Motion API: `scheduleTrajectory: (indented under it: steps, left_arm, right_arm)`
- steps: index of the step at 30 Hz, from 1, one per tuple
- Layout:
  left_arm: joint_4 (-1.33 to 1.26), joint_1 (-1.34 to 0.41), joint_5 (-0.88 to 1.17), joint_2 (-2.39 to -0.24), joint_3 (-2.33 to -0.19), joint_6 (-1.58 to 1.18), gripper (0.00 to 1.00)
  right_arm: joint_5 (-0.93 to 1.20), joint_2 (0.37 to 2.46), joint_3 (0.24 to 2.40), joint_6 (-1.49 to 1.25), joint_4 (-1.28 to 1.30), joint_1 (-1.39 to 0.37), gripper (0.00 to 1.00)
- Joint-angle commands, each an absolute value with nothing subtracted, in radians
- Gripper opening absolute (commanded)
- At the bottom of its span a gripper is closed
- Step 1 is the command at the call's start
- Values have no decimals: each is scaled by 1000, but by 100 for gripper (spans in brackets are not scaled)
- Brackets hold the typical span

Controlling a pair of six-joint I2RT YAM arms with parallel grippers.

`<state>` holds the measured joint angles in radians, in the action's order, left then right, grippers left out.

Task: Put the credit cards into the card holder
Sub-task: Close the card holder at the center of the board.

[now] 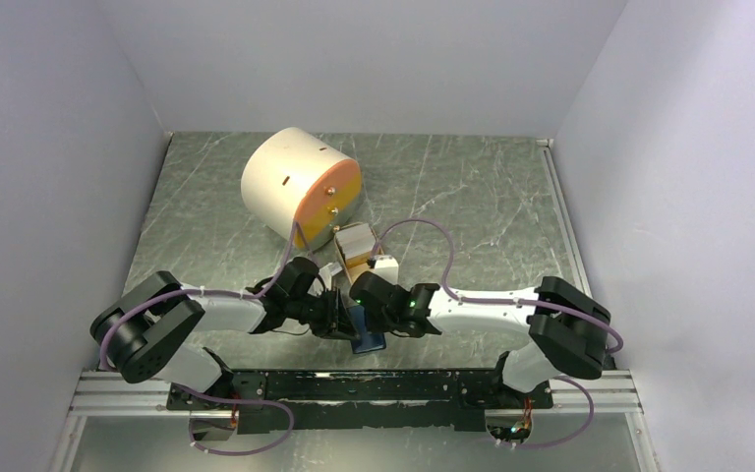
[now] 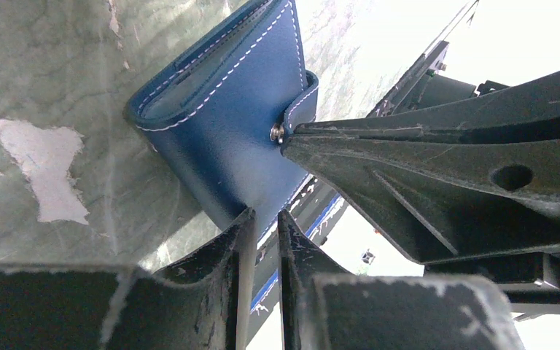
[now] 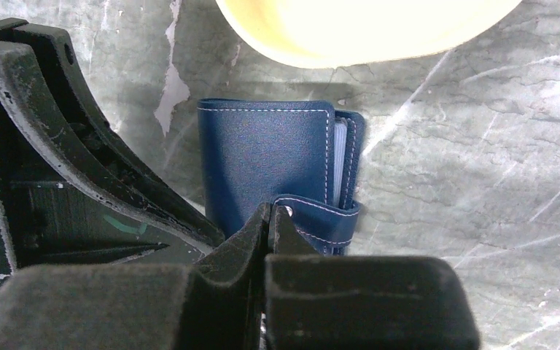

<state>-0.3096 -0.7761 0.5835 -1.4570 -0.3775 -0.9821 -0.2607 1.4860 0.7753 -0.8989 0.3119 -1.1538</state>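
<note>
Right gripper (image 3: 270, 216) pinches the holder (image 3: 262, 157) by its tab. Left gripper (image 2: 265, 222) is nearly closed at its corner, grip unclear. Cards (image 3: 339, 157) sit inside, and a cylinder (image 1: 300, 187) is just beyond the fingertips.

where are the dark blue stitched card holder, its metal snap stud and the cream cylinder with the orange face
dark blue stitched card holder (image 3: 262, 157), right wrist view, front cover
metal snap stud (image 2: 277, 133), left wrist view, its head
cream cylinder (image 1: 280, 175), top external view, curved side

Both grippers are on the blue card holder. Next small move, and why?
Probably squeeze the right gripper on the snap tab while the left gripper steadies the dark blue stitched folding card holder: it is folded, whitish card edges show inside, and the right fingertips sit at the snap.
</note>
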Motion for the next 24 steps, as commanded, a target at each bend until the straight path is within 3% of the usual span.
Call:
scheduleTrajectory:
  steps: [1, 18, 24]
  left_arm:
    - [-329, -782, 575, -1467, -361, -972, 23]
    - [-357, -782, 579, -1491, -337, -979, 22]
    - [-349, -781, 583, -1479, -346, -988, 22]
  right_arm:
    - [-241, 1553, 747, -895, 308, -1153, 0]
    - [-165, 1552, 632, -906, 202, -1122, 0]
    - [-132, 1514, 712, -874, 214, -1123, 15]
